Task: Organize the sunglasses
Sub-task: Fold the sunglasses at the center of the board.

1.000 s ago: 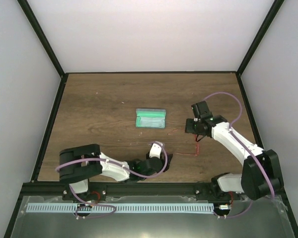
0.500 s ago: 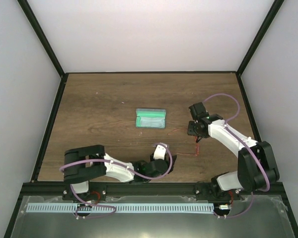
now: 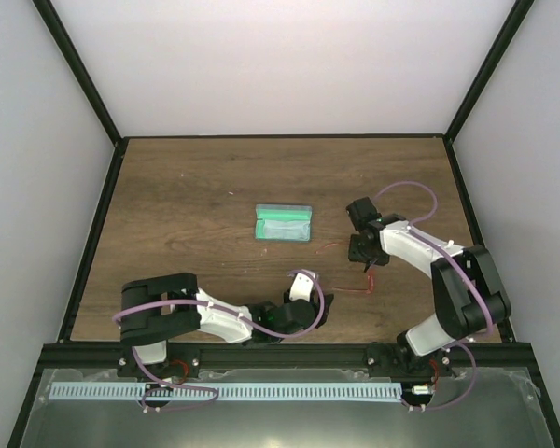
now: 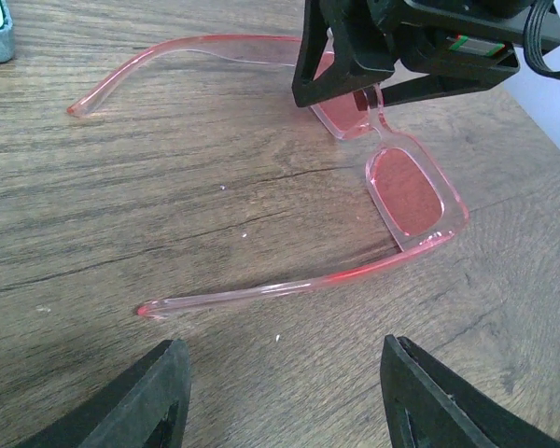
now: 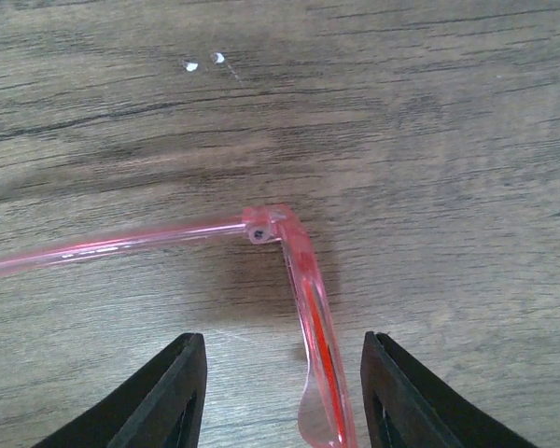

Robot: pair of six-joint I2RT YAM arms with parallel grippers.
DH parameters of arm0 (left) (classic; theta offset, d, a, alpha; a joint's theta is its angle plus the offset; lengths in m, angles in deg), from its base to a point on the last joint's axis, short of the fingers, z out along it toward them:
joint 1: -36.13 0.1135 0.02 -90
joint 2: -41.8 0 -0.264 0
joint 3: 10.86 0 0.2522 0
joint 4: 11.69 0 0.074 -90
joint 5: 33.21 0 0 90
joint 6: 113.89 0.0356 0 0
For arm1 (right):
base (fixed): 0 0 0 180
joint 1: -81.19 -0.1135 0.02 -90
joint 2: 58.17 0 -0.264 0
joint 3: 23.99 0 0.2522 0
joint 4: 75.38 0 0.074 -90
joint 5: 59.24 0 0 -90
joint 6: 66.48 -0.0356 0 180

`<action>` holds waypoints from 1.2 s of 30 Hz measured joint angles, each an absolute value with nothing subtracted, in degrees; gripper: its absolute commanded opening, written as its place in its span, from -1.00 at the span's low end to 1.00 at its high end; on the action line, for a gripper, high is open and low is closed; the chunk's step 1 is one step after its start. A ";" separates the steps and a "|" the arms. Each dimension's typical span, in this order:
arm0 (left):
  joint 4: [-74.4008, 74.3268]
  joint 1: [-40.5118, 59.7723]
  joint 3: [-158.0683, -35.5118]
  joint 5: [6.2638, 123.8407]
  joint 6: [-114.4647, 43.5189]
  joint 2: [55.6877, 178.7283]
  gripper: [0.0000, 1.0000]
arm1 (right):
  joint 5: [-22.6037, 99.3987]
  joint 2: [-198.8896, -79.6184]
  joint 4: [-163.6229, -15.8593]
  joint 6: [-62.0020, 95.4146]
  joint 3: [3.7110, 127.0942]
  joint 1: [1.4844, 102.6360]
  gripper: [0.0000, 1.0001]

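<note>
Fingers of the right claw stand spread, straddling the front frame of the sunglasses, at the far lens near the bridge. Neither pad touches the pink-red plastic, so nothing is pinched. That part looks a sensible place to take hold: the frame should be stiffest there, and a grip on the front would let the pair be steadied or lifted without bending a slender arm.

The left claw is likewise spread and empty. It hangs low over the bench just short of the nearer arm's tip, its camera looking along the pair toward the right claw. It seems placed to fold that arm inward while the other claw holds the front, though that is a guess.

The sunglasses rest on the wood between the two claws with both arms swung fully open, the lenses on the right arm's side and the arm tips pointing toward the side where the case lies. Unfolded like this they would hardly fit inside, so folding appears to be the step in hand, and it is not yet begun.

The case, blue-grey outside, lies open toward the middle of the bench, near the arm tips but not touching them. Its green lining faces up and a pale cloth shows inside it.
</note>
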State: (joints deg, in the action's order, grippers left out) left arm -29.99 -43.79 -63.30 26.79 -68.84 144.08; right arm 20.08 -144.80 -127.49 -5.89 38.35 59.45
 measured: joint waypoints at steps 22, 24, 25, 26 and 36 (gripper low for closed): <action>-32.15 -43.79 -63.54 28.76 -68.51 146.64 0.19 | 17.54 -149.83 -127.25 -7.29 39.02 57.42 -0.73; -32.81 -43.81 -63.84 29.50 -68.34 147.73 0.19 | 17.54 -149.83 -127.21 -7.22 39.02 57.42 -0.73; -33.31 -43.83 -64.08 29.94 -68.21 148.54 0.19 | 17.57 -149.83 -127.17 -7.20 39.02 57.42 -0.73; -33.66 -43.88 -64.43 30.14 -68.14 149.48 0.19 | 17.57 -149.83 -127.10 -7.18 39.02 57.42 -0.73; -27.78 -44.07 -74.73 24.78 -68.65 157.22 0.19 | 17.70 -149.55 -125.68 -6.94 39.02 56.30 -0.74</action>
